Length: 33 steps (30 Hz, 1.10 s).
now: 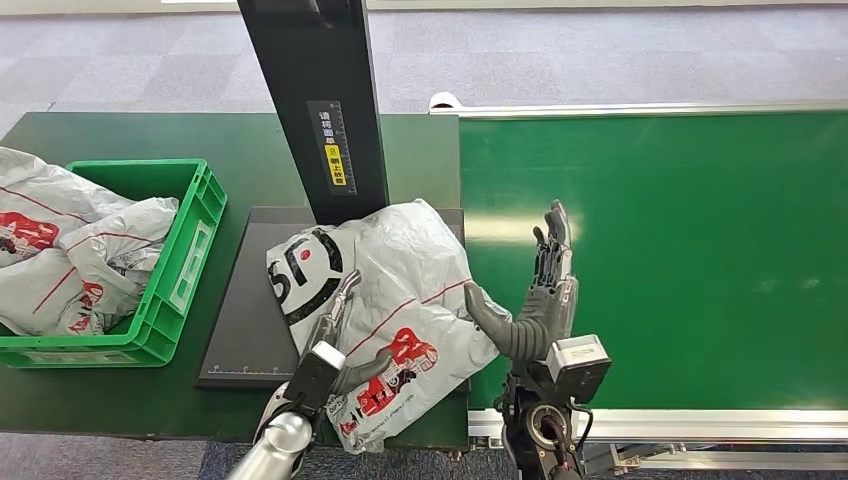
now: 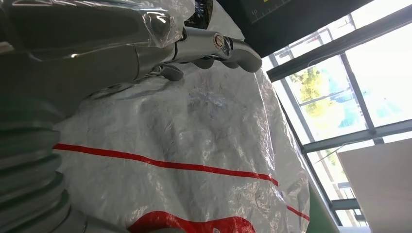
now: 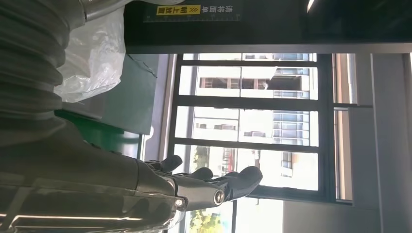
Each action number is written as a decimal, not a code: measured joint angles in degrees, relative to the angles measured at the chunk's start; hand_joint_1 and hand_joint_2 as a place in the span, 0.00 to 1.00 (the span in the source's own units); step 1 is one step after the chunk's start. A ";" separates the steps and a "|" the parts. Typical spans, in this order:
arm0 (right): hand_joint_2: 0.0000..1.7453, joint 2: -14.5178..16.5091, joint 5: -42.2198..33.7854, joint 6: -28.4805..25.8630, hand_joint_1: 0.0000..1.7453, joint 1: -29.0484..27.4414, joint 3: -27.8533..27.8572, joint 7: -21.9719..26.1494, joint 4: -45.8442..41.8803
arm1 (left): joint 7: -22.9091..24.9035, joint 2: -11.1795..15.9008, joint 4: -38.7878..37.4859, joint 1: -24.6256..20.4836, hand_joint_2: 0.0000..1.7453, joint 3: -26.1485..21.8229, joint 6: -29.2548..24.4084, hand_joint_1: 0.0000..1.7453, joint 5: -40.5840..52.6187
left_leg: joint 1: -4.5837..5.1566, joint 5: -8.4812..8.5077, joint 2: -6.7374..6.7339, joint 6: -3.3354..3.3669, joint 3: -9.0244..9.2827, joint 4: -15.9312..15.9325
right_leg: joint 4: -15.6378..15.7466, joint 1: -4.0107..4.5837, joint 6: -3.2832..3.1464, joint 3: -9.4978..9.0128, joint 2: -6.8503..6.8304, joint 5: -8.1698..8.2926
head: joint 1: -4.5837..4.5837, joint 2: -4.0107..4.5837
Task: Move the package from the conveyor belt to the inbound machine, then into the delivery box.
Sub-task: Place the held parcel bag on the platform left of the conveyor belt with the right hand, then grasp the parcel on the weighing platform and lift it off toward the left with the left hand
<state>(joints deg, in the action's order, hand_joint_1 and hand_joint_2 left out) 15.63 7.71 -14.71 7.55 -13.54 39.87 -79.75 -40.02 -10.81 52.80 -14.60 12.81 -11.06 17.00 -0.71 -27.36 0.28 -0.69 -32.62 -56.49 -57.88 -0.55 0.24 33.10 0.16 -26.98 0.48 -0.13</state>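
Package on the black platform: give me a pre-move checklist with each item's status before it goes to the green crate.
1. Package on the inbound machine's black platform: ok, though its near end overhangs the table edge.
2. Left hand on the package: ok, fingers rest on it.
3. Firm grip by the left hand: not ok, the hand is open.
4. Right hand off the package: ok, open beside it over the conveyor belt.
5. Room in the green crate: not ok, bags nearly fill it.

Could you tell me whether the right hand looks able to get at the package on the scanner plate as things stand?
Probably yes: the right hand stands open beside the package, nothing between them.
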 joint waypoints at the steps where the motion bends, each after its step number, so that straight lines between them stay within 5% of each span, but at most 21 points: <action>1: 1.00 -0.10 -0.18 -0.07 0.00 -0.24 0.11 0.00 -0.42 | 0.00 -0.05 -0.32 -0.15 1.00 0.01 0.10 0.00 0.14 | 0.00 0.00 0.00 0.00 0.00 0.00 | 0.00 0.00 0.00 0.00 0.00 0.00 | -0.01 0.01; 5: 1.00 -0.46 -0.84 0.01 0.00 -1.20 0.85 0.00 -1.85 | 0.00 -0.32 -2.01 -0.79 1.00 0.16 0.21 0.97 1.25 | 0.00 0.00 0.00 0.00 0.00 0.00 | 0.00 0.00 0.00 -0.01 0.00 0.00 | 0.00 0.00; 7: 1.00 -0.53 -1.08 0.40 0.00 -1.42 1.23 0.00 -2.05 | 0.00 -0.40 -2.81 -1.12 1.00 0.36 0.46 1.00 1.61 | 0.00 0.00 0.00 0.00 0.00 0.00 | 0.00 0.00 0.00 -0.01 0.00 0.00 | 0.00 0.00; 27: 1.00 -0.48 -2.31 3.62 0.00 -2.27 4.96 0.00 -0.01 | -0.15 1.96 5.60 1.39 1.00 -0.80 2.45 1.00 -4.32 | 0.00 0.00 0.01 0.00 -0.02 0.01 | 0.00 0.00 0.00 -0.02 -0.01 0.00 | -0.01 0.00; 31: 1.00 -0.41 -2.16 3.72 0.00 -2.30 5.58 0.00 0.32 | -0.15 2.41 8.68 2.63 1.00 -1.48 3.43 0.02 -5.07 | 0.00 0.00 0.01 0.00 -0.02 0.01 | 0.00 0.00 0.00 -0.02 0.00 0.00 | -0.01 0.00; 33: 1.00 -0.31 -2.11 3.78 0.00 -2.30 5.82 0.00 0.48 | -0.15 2.59 10.35 3.28 1.00 -1.55 3.81 0.00 -5.11 | 0.00 0.00 0.01 0.00 -0.02 0.01 | 0.00 0.00 0.00 -0.02 0.00 0.00 | -0.01 0.00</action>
<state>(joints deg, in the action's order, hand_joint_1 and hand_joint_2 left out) 15.33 5.60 -10.93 5.25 -7.72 39.87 -79.28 -40.17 -8.22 63.15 -11.32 11.26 -7.24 11.88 -0.71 -27.36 0.29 -0.69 -32.64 -56.48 -57.88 -0.55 0.24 33.08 0.15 -26.99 0.47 -0.13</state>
